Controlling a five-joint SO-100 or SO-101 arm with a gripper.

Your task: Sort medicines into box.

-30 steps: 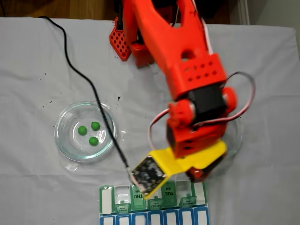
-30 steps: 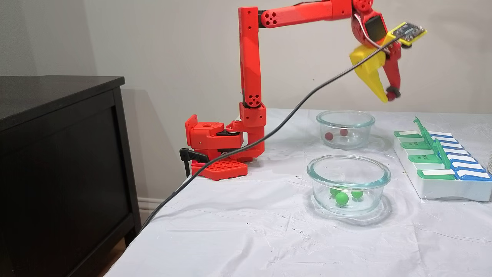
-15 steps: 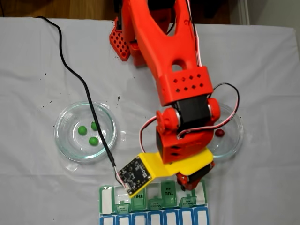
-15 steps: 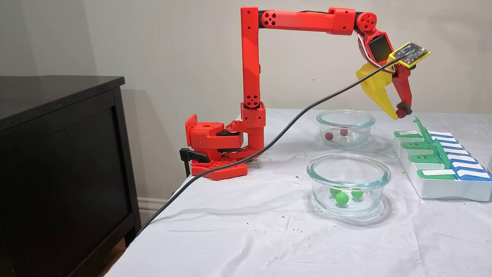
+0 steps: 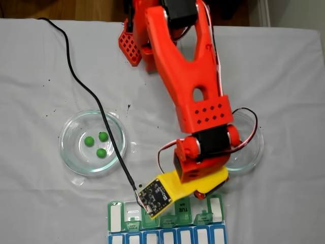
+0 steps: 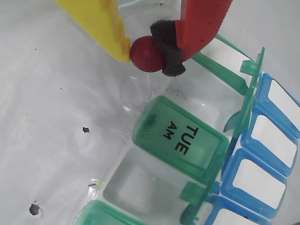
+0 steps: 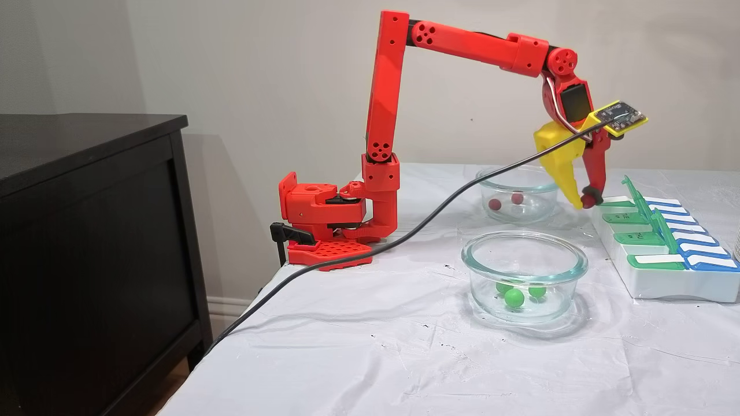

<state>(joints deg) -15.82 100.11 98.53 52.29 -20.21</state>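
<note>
The gripper (image 6: 151,52) was pinching a dark red ball (image 6: 146,55) btwn its yellow finger (image 6: 101,23) and the black foam pad (image 6: 168,47) on the red finger, tips pointing down. In the wrist view the ball hung just off the near edge of the pill box (image 6: 178,140), beside the shut TUE lid (image 6: 180,138), w/ an open clear compartment (image 6: 136,185) next to that lid. In the side fixed view the gripper (image 7: 583,201) sat low at the far end of the pill box (image 7: 665,271), right by the far glass dish (image 7: 518,193), which held two more red balls (image 7: 495,204). The near glass dish (image 7: 523,274) had three green balls (image 7: 513,297) in it; same three green balls (image 5: 96,144) showed in the overhead fixed view, left of the arm (image 5: 190,96). Handling, as a guess: the ball looked glossy, hard and v. light, so prob. slippery and quick to roll or bounce if let go from any height. Grip was across its middle, which seems the only sane place on a sphere; foam pad likely gave the friction the bare plastic finger didn't. Squeezing off-centre would prob. squirt it out. Release should be low and right over an open compartment. The box lids looked thin and springy, easy to knock.
</note>
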